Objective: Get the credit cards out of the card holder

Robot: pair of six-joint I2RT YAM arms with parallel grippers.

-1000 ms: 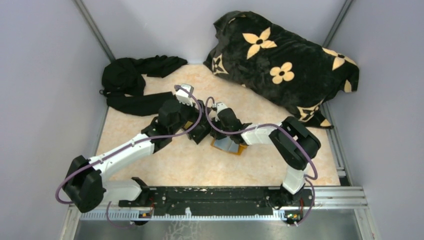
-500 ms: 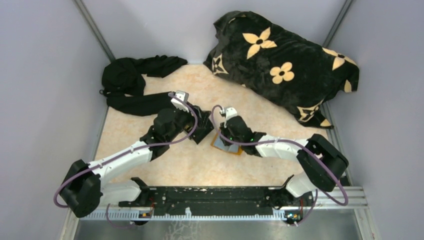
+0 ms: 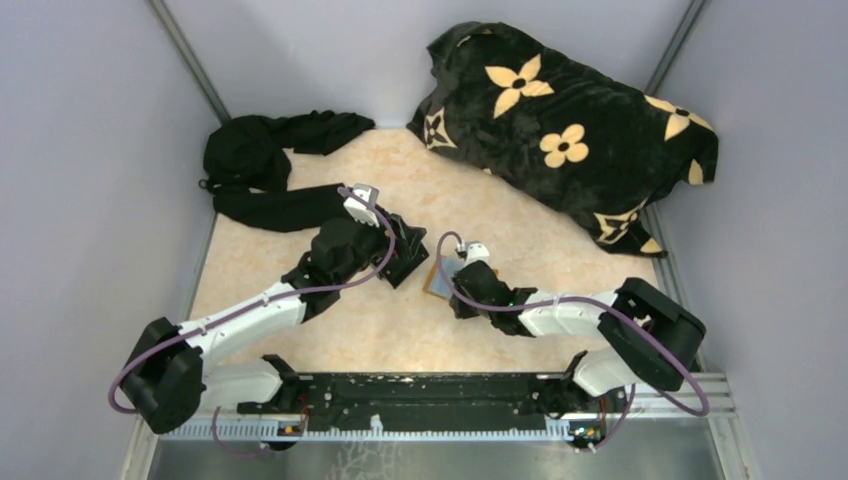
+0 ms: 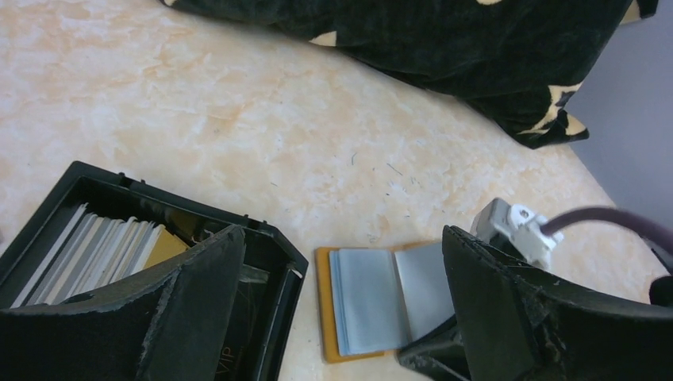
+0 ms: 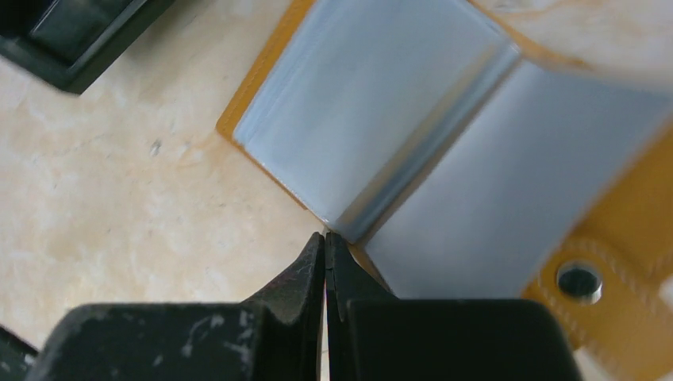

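Table (image 3: 380,330): card holder (image 4: 381,302); box (image 4: 198,214); blanket (image 3: 570,130); cloth (image 3: 270,160)

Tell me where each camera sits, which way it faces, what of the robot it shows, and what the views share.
Top external: above and behind the bases, facing down on the table; left arm and right arm show whole.
Left wrist: on the left arm, facing forward and down between its open fingers at the black box and card holder.
Right wrist: on the right arm, facing down, close over the open card holder; its shut fingers show below.
Shared: all three show the card holder and the black box.
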